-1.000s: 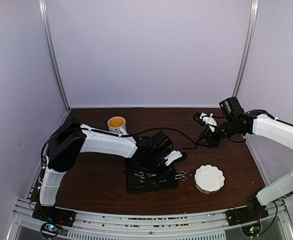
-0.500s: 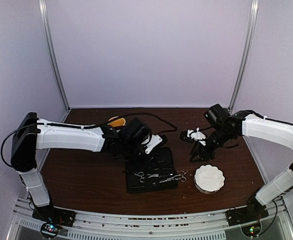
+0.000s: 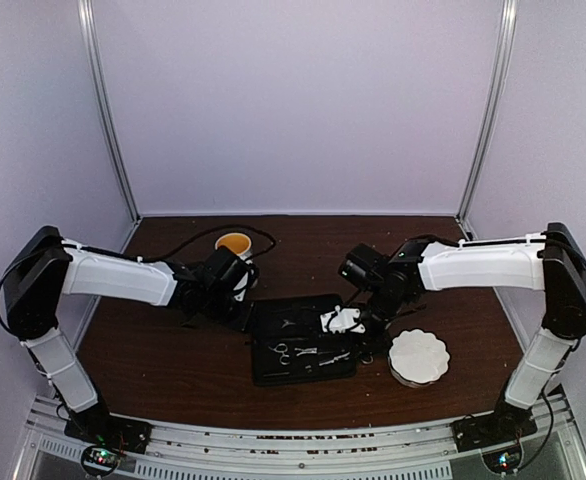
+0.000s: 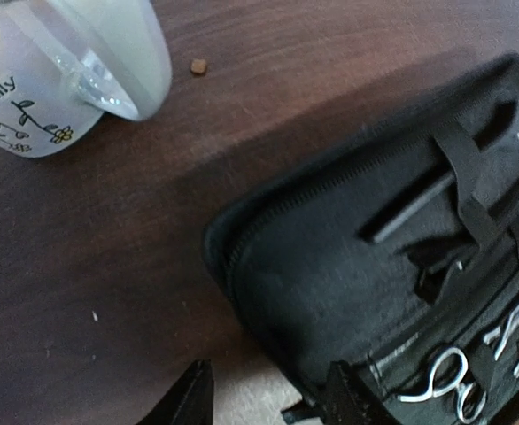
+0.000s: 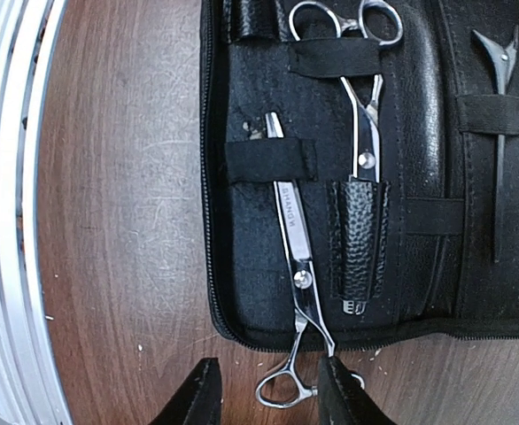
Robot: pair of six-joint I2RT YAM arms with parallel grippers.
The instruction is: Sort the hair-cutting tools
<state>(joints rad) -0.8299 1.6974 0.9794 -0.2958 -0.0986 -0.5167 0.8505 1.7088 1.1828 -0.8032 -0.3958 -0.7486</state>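
Observation:
A black zip case [image 3: 298,315] lies open mid-table. In the right wrist view two silver scissors sit in the case [image 5: 251,230]. One scissors [image 5: 293,239] lies under an elastic strap, its ring handle past the case's edge. The other [image 5: 363,97] has its tip in a leather pocket. A thin black clip [image 5: 500,133] sits under a strap further right. My right gripper [image 5: 273,400] is open, its fingers on either side of the protruding ring handle. My left gripper [image 4: 268,407] is open at the left corner of the case [image 4: 330,266], one finger over its edge. It holds nothing.
A white patterned mug [image 3: 234,246] stands behind my left gripper [image 3: 245,310] and shows in the left wrist view [image 4: 65,71]. A white scalloped dish [image 3: 419,357] sits right of the case, close to my right gripper [image 3: 358,335]. The table's front rail runs below the case.
My right arm has swung down and left from the back right to the case's right edge. My left arm has pulled back off the case to its left corner.

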